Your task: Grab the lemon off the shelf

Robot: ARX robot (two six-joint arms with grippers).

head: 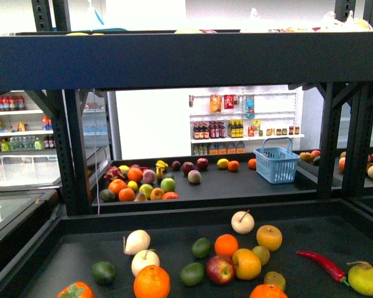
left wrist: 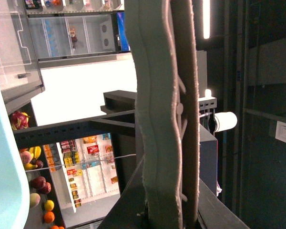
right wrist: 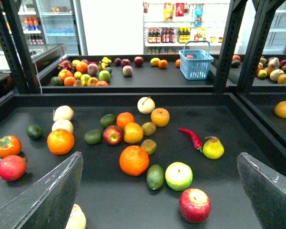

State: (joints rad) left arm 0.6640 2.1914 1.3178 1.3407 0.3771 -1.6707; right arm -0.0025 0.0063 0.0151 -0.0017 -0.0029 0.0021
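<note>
The shelf (head: 174,62) is a black metal rack with wide dark trays. On its far tray lies a small plain-yellow rounded fruit, apparently the lemon (head: 222,163), beside an orange and left of a blue basket. In the right wrist view the lemon (right wrist: 155,61) lies far beyond my right gripper (right wrist: 159,160). That gripper is open and empty, held over the near tray (right wrist: 133,99) above an orange, a lime and apples. My left gripper (left wrist: 174,71) is shut, pads pressed together with nothing between them, next to a shelf upright. Neither arm shows in the front view.
The near tray holds many loose fruits, a red chili (right wrist: 192,138) and a yellow pear (right wrist: 213,148). A fruit pile (head: 140,183) with other yellow pieces lies at the far tray's left. The blue basket (head: 276,162) stands at its right. Thick uprights (head: 74,149) flank the opening.
</note>
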